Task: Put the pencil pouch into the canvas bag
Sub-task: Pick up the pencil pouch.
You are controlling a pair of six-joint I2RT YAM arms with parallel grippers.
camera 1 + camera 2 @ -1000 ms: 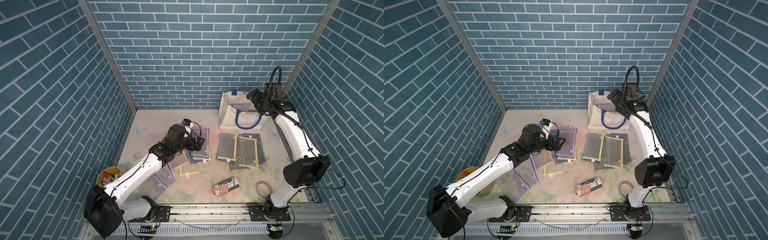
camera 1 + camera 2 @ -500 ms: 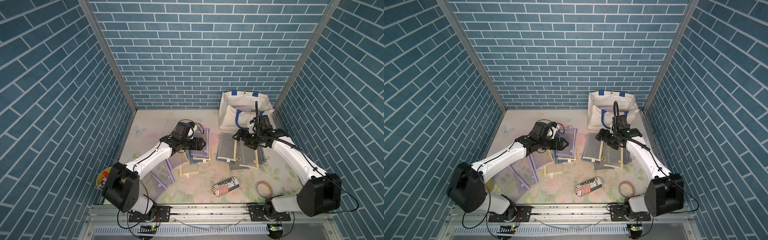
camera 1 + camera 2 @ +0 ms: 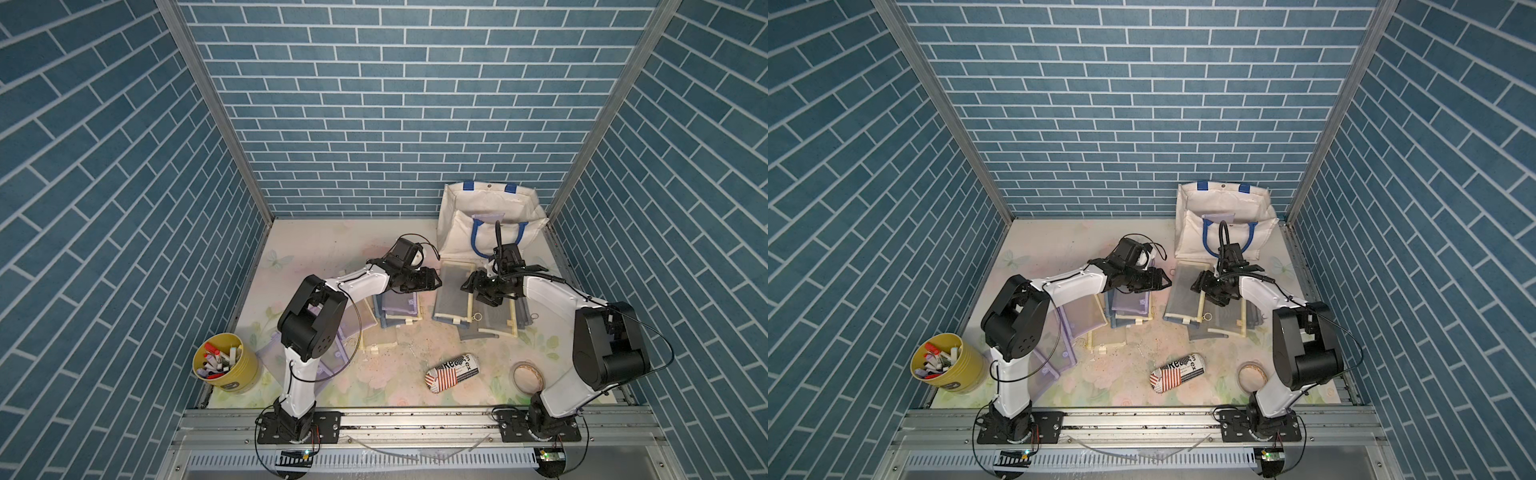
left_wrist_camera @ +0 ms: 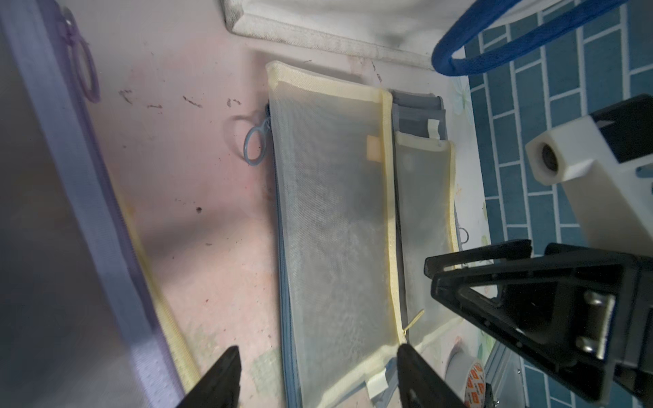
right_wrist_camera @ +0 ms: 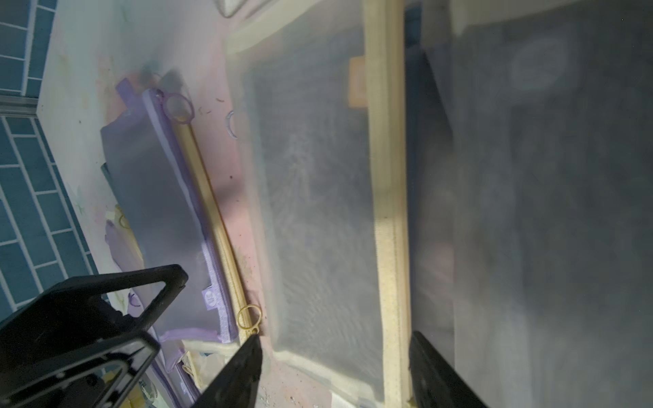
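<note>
Two scraps of lettering, "Re" and "ex", are all I can read on the flag-printed pouch [image 3: 453,372] near the front rail; the tape roll [image 3: 527,377] has orange label marks too small to read. The left gripper [image 4: 317,351] and right gripper [image 5: 334,337] both have fingers spread, gripping nothing. They are low over the yellow-trimmed mesh pouch [image 3: 451,297], the right straddling its zip edge. It lies flat on the table in front of the canvas bag [image 3: 457,237], not in it.

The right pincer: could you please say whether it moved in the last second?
Yes: the right pincer has come from above the canvas bag down and nearer, over the yellow-trimmed mesh pouch.
</note>
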